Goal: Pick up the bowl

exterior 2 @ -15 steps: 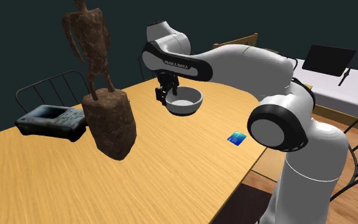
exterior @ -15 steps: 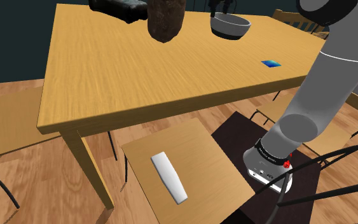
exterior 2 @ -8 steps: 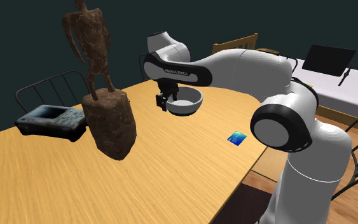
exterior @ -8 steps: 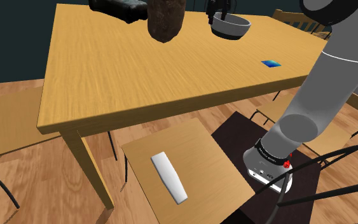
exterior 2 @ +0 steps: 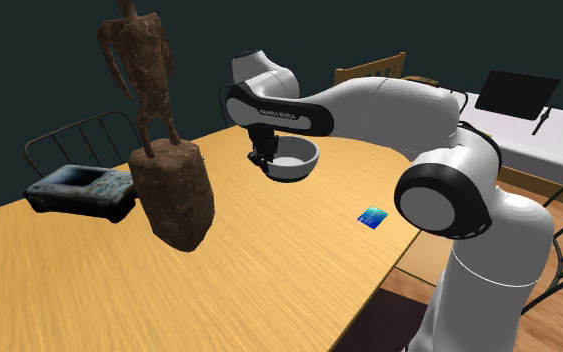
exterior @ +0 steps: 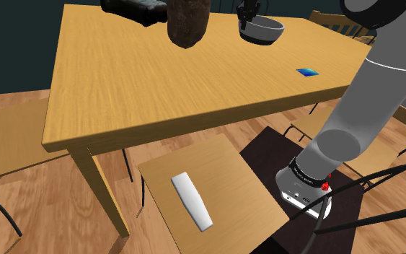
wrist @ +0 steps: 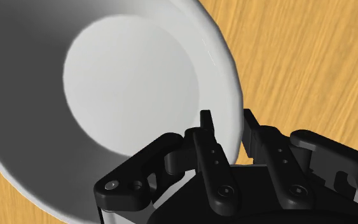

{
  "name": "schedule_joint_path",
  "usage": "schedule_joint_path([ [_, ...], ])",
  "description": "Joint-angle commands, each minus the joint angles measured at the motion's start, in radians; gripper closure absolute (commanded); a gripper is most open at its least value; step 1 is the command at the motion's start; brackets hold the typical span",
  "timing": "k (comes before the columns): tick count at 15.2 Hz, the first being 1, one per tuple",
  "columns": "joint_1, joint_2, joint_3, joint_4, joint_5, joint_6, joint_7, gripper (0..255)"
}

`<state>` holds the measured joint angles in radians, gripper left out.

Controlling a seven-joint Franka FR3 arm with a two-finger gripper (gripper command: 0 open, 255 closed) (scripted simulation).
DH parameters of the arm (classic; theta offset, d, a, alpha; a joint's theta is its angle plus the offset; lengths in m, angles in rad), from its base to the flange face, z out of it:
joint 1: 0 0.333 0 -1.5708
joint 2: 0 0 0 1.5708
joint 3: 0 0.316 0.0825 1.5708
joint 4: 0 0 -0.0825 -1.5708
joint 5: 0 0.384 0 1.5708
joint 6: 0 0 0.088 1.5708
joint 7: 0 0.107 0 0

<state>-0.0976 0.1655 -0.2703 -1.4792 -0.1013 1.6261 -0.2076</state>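
The bowl (exterior: 262, 30) is grey outside and white inside, and it stands on the wooden table (exterior: 158, 79) at the far side. In the second exterior view the bowl (exterior 2: 294, 160) sits beside the black gripper (exterior 2: 265, 156), which comes down on the rim nearest the statue. Seen from the wrist, the bowl (wrist: 126, 95) has its rim clasped by the gripper (wrist: 229, 130): one finger inside the wall, the other outside. The gripper (exterior: 248, 14) is shut on that rim, and the bowl rests on the table.
A tall brown statue (exterior 2: 164, 160) stands close beside the bowl, with a dark device (exterior 2: 81, 190) behind it. A small blue card (exterior: 307, 71) lies near the table's edge. Below the table, a wooden chair seat (exterior: 215, 195) holds a white object (exterior: 192, 200).
The gripper came down to the bowl's rim with its fingers apart, then shut on the rim. The bowl has not moved.
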Motion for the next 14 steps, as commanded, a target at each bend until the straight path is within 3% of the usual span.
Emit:
schedule_joint_path([
  [1, 0.000, 0.001, 0.000, 0.000, 0.000, 0.000, 0.000, 255],
  [14, -0.013, 0.062, -0.005, 0.248, 0.017, -0.187, -0.030, 255],
])
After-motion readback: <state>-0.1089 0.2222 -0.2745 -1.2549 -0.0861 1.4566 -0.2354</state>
